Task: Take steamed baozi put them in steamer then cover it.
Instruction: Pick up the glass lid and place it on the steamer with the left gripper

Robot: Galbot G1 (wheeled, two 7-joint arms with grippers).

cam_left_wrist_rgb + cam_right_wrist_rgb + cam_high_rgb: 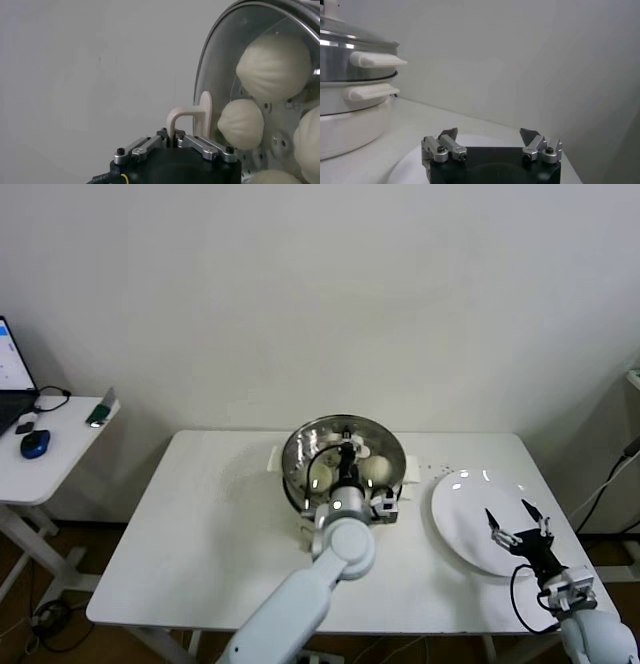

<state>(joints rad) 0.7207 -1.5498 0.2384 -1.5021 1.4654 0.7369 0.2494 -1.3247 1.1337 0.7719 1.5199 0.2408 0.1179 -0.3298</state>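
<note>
Left pincer: clamped on the cover handle, over the steamer.
Right pincer: fingers apart, above the plate.
Baozi: inside, under glass.

Creamy-white baozi, shiny steel steamer

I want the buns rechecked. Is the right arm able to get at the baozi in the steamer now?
Probably not: the cover sits over the baozi in the steamer, with the left gripper on its handle; the right gripper hovers open over the plate.

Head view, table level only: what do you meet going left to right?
Blue mouse on the side desk → steamer with the left gripper shut on the cover's handle → white plate → open right gripper.
</note>
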